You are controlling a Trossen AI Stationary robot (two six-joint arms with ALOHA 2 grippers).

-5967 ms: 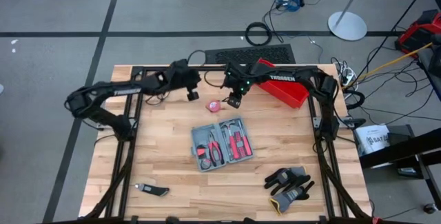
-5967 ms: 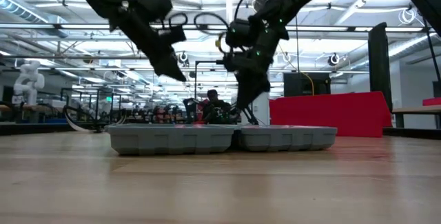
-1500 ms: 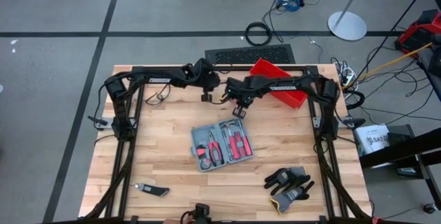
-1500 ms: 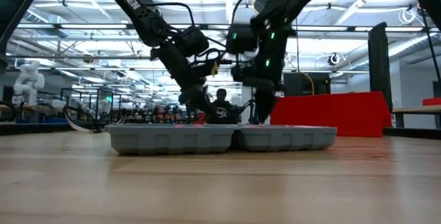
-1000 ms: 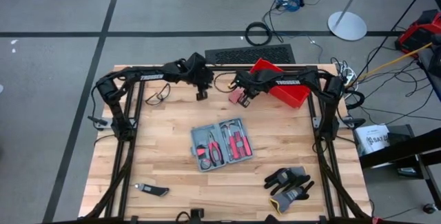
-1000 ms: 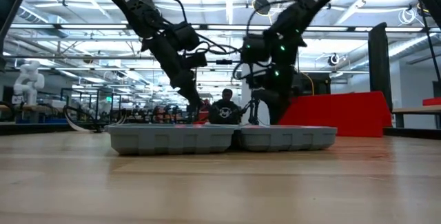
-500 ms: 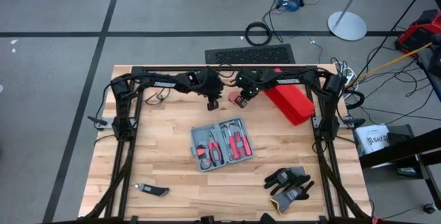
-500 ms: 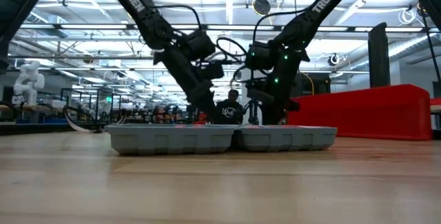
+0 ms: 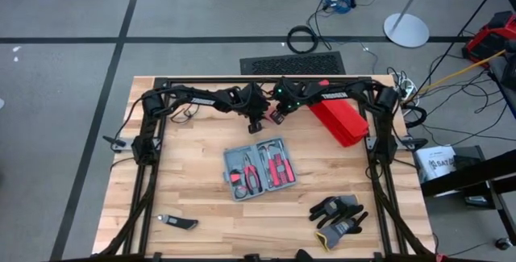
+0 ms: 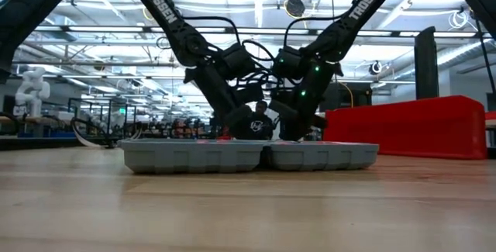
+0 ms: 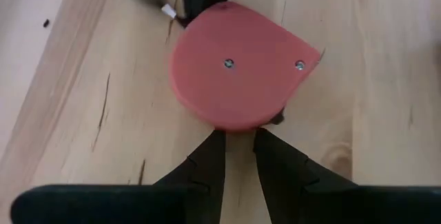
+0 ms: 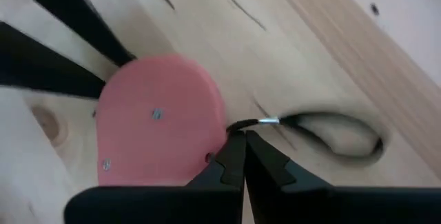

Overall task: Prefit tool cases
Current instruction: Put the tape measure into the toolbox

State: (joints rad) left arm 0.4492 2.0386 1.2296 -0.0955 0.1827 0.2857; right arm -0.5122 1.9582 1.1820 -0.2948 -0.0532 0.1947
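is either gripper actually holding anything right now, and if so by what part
The right gripper is shut on the black wrist strap at the edge of the pink tape measure. The left gripper stands at the opposite edge, slightly open, gripping nothing.

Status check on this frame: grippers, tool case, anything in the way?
Both grippers at a pink tape measure near the table's far edge: left gripper slightly open, right gripper shut. Tool case open mid-table, untouched. Nothing blocking.

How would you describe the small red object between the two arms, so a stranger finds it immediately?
Start at the wooden table's far edge, where the left end effector and right end effector meet. Between them lies a flat, rounded red plastic disc with one pointed corner and two small screws, unlike the boxy red bin nearby.
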